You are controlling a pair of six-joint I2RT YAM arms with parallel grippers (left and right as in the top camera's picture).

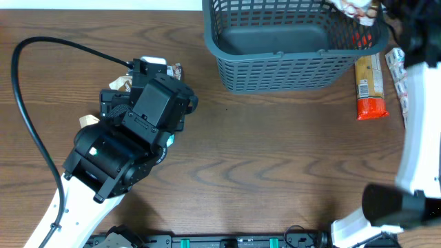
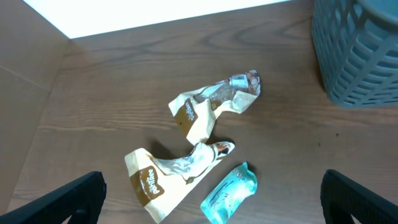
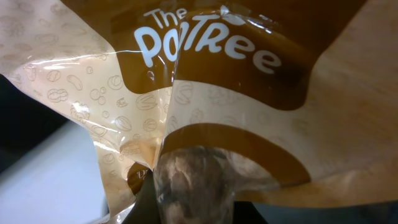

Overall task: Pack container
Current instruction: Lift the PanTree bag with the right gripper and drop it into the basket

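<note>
The container [image 1: 296, 41], a dark grey-blue slotted basket, stands at the table's far edge; its corner [image 2: 360, 50] shows in the left wrist view. My right gripper [image 3: 193, 202] is shut on a beige and brown nut packet [image 3: 249, 93] that fills its view. In the overhead view this packet [image 1: 355, 8] hangs over the container's far right corner. My left gripper [image 2: 212, 190] is open above the table at the left. Below it lie two beige nut packets [image 2: 205, 106] [image 2: 168, 177] and a teal packet [image 2: 229, 194], all untouched.
An orange and yellow packet [image 1: 370, 86] lies on the table right of the container, with a white packet [image 1: 398, 76] beside it under the right arm. A black cable [image 1: 27, 103] loops at the far left. The left arm hides most of the packets from above.
</note>
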